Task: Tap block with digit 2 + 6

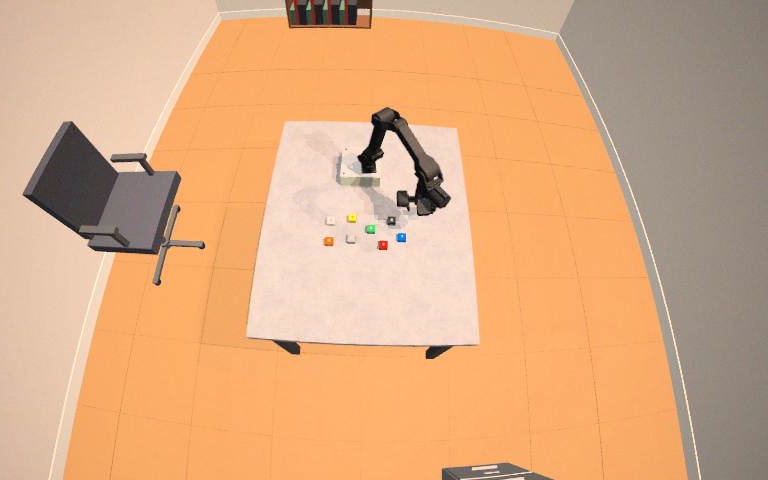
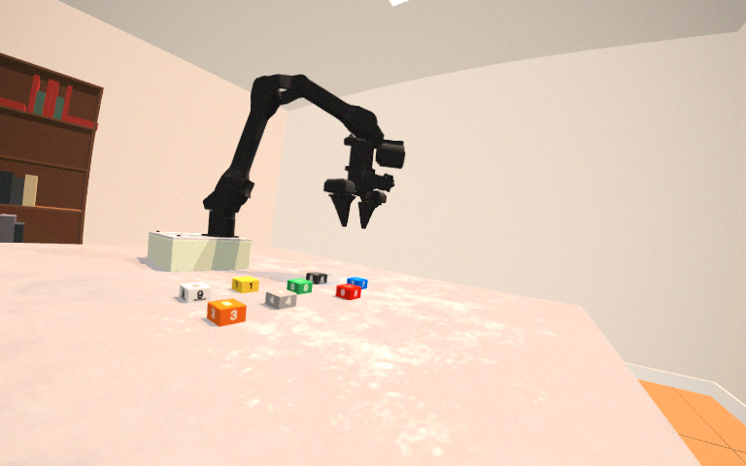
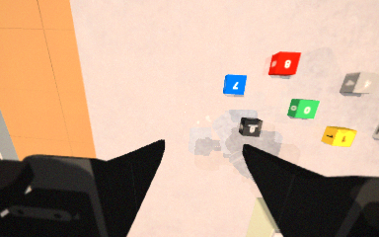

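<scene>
The red block (image 1: pixel 383 245) (image 2: pixel 348 291) (image 3: pixel 287 64) shows an 8 and sits flat on the table, at the upper right in the wrist view. My gripper (image 2: pixel 354 225) (image 3: pixel 202 145) is open and empty, high above the table. It is off to the side of the red block, nearer the arm's base and the table's right edge in the top view. In that view its fingertips are hidden under the arm. No block is between the fingers.
Near the red block are the blue 7 block (image 1: pixel 401 237) (image 3: pixel 235 85), green 0 block (image 3: pixel 303 109) and black block (image 3: pixel 251 127), its digit unclear. Farther off are the grey 4 (image 2: pixel 281 299), yellow 1 (image 2: pixel 245 284), white 9 (image 2: pixel 195 291) and orange 3 (image 2: pixel 226 312) blocks.
</scene>
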Action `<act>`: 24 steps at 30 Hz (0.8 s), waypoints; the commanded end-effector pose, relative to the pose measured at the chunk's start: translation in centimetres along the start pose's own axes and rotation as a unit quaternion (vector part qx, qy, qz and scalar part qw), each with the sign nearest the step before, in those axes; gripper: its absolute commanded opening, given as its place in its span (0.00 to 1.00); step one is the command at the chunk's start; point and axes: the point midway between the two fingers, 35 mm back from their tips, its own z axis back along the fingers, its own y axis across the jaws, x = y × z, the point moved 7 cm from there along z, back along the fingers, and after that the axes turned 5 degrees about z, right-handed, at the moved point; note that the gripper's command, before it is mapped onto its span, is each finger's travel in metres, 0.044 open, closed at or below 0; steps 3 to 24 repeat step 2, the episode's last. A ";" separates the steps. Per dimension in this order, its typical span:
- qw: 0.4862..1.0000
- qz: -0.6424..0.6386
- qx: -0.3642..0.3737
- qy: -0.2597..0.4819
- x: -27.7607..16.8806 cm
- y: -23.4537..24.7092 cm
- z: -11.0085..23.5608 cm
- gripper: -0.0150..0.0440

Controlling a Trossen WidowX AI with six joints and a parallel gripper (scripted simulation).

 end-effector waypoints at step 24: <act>1.000 -0.013 -0.003 0.004 -0.3 -0.1 0.1 0.93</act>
